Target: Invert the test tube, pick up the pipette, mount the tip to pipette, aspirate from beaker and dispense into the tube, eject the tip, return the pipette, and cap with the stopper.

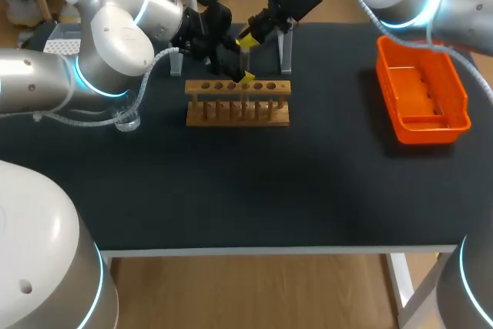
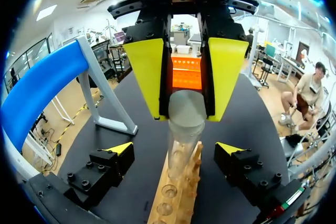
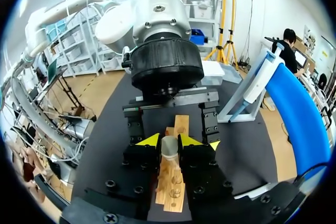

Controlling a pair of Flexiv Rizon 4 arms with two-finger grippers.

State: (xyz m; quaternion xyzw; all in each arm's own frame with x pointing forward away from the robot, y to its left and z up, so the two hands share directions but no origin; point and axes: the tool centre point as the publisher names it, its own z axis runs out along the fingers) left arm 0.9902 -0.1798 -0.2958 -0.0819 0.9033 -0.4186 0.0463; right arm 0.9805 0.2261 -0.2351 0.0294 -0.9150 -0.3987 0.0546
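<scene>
"Glass at the far left: a small clear glass beaker (image 1: 127, 121) sits on the black table (image 1: 231, 190), close under my left arm, with nothing near its mouth."

"And the left gripper (image 2: 175, 150)?"

"Spread wide. Its yellow tips stand on either side of the clear glass test tube (image 2: 184, 145), well apart from it and touching nothing. It sits just above the far side of the wooden rack (image 1: 237, 113) with its row of holes."

"So who has the tube?"

"The right gripper (image 3: 169, 141). Its fingers are clamped on the tube's upper end from both sides. The tube stands upright over the rack; I can't tell whether its lower end is seated in a hole or lifted free."

"How far along is that?"

"I'd judge this is the first step, the inversion, and it isn't done. The blue curved stand (image 2: 37, 93) is at the far side, and I can't make out the pipette. Mounting the tip, aspirating, dispensing, ejecting, returning the pipette and capping all appear to remain."

"And on the right?"

"An orange plastic tray (image 1: 462, 105), well apart from both grippers. What it contains, if anything, is too small to tell."
</scene>
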